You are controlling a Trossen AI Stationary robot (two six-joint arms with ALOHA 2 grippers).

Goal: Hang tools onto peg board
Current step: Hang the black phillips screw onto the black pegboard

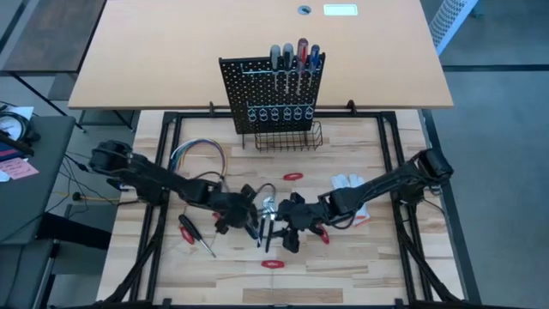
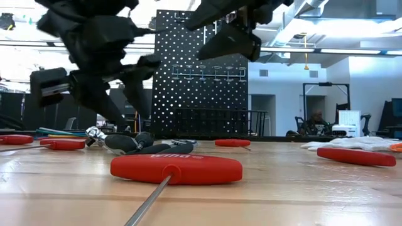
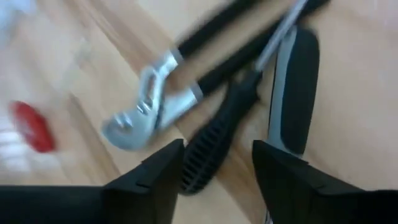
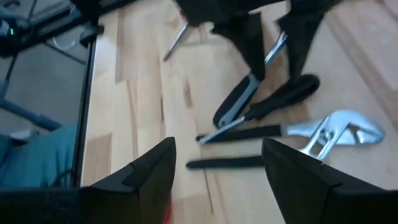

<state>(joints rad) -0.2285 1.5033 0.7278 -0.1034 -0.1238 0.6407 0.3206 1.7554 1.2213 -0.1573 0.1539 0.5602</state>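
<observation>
Pliers with black handles and a silvery adjustable head are lying flat on the table, just ahead of the left gripper; its fingers are standing apart and empty, straddling the ribbed butt of a black-handled screwdriver; a grey-and-black-handled screwdriver is lying just beside that one, their shafts crossing toward the pliers' handles. The right gripper is hovering over the same heap from the opposite side, fingers spread and holding nothing; from its view the pliers' head is lying ahead and to one side of its fingers, with the two screwdrivers beyond.

Judging by looks, these tools are rigid and fairly dense for their size; the pliers will likely be head-heavy and may swing open at the pivot if taken by one handle; the screwdriver handles are looking ribbed and grippy, while the bare steel shafts are probably slick and thin; a hold across the thick part of a handle seems safest, keeping the shaft free to drop through a ring. Because the pieces are overlapping, lifting one may drag its neighbour.

The peg board is standing well beyond both grippers at the far end of the table, with several screwdrivers already hanging in its holders; a black-handled screwdriver is lying apart, off to the outer side of the left gripper.
</observation>
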